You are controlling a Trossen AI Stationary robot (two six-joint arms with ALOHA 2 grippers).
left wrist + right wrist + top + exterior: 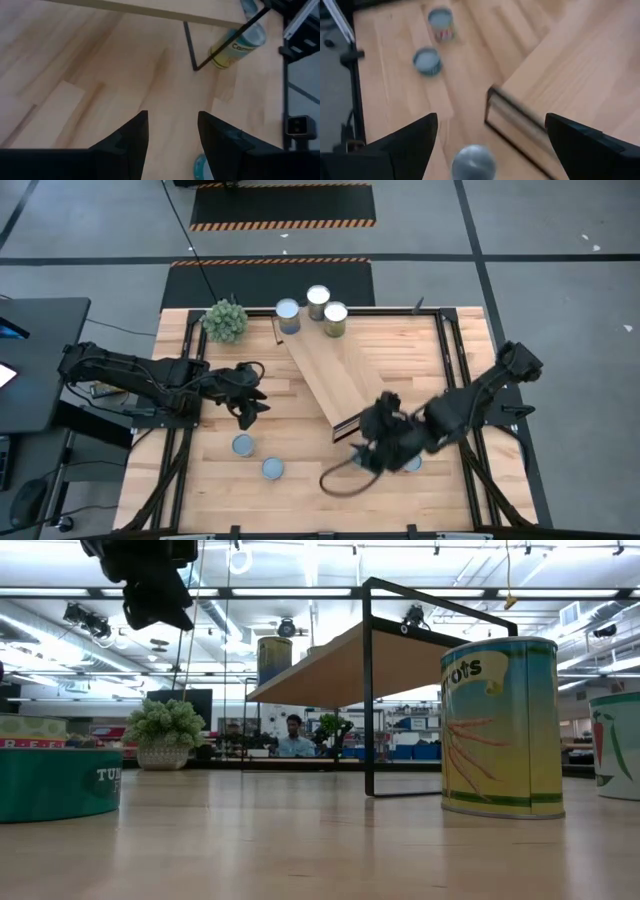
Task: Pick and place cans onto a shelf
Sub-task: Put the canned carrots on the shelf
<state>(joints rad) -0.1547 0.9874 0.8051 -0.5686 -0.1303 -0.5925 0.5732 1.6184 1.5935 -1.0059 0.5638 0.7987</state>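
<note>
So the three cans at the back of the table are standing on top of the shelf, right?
Yes. In the high view the three cans stand on top of the shelf at its far end, beside the plant ball.

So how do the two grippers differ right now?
The left gripper hangs over bare tabletop with its fingers partly apart; the right gripper stands wide open beside the shelf end, a can well below its fingers. Both hold nothing.

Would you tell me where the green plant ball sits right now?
In the high view, the plant ball sits at the table's far left corner, just left of the three cans on the shelf's far end.
</note>
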